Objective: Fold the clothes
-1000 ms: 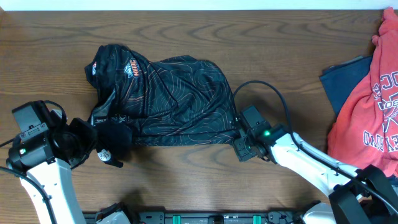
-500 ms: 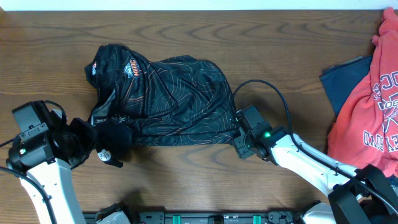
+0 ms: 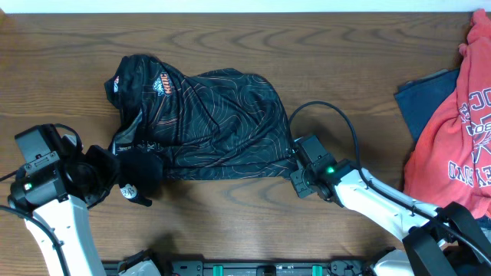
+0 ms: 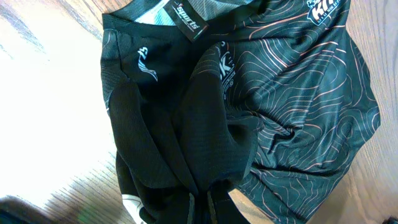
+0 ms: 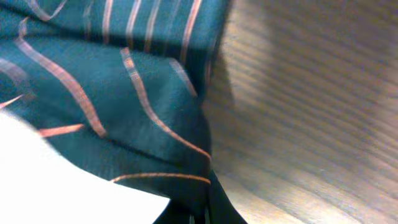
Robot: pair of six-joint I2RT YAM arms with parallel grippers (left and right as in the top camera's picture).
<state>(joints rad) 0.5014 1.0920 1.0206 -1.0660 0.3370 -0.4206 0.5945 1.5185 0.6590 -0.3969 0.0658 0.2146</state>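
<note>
The clothes, a black jersey [image 3: 207, 123] with thin orange contour lines, lie crumpled on the wooden table left of centre. My left gripper [image 3: 116, 169] is shut on a bunched black fold at the jersey's lower left. In the left wrist view the cloth [image 4: 280, 93] gathers into that gripper [image 4: 200, 210] at the bottom edge. My right gripper [image 3: 296, 176] is at the jersey's lower right corner. The right wrist view shows the hem [image 5: 93, 81] pinched between the closed jaws of the right gripper [image 5: 200, 218].
A red printed garment [image 3: 453, 130] lies over a dark blue one [image 3: 426, 103] at the table's right edge. The right arm's black cable [image 3: 326, 107] loops above its wrist. Bare wood [image 3: 230, 222] lies in front of the jersey.
The right gripper has shut on the jersey's lower right hem and shifted slightly. The left gripper and the jersey's bulk have not moved.
</note>
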